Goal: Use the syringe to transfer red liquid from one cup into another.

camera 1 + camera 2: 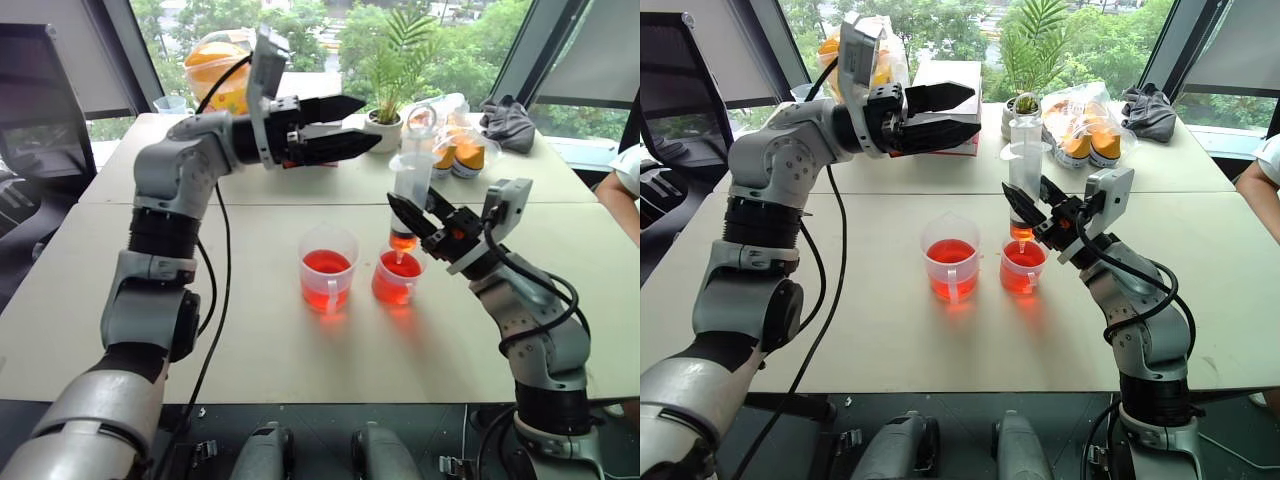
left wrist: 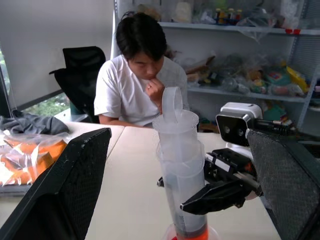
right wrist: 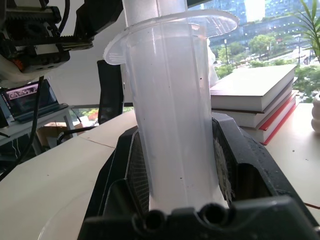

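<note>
So the right gripper [image 1: 412, 216] has its fingers clamped around the lower barrel of the syringe [image 1: 412, 190], holding it upright with the orange tip pointing straight down into the smaller cup [image 1: 397, 278]. That arm comes up from the lower right, elbow bent, forearm angling up and toward the middle of the desk [image 1: 250, 350], with the wrist camera block sticking up behind the fingers. You can see a bit of red liquid [image 1: 402, 243] down at the bottom of the syringe, and the plunger sits raised above the barrel.

The left gripper [image 1: 345, 124] is up high, well above the desk, pointing sideways toward the syringe's top. Its fingers are spread apart and holding nothing. The left arm is raised, forearm running roughly level across the far side of the scene.

The larger cup [image 1: 327, 268] stands just beside the smaller one, on its left, both holding red liquid, both near the middle of the desk. In the left wrist view a person [image 2: 134, 82] in a white shirt sits at the desk's far side.
</note>
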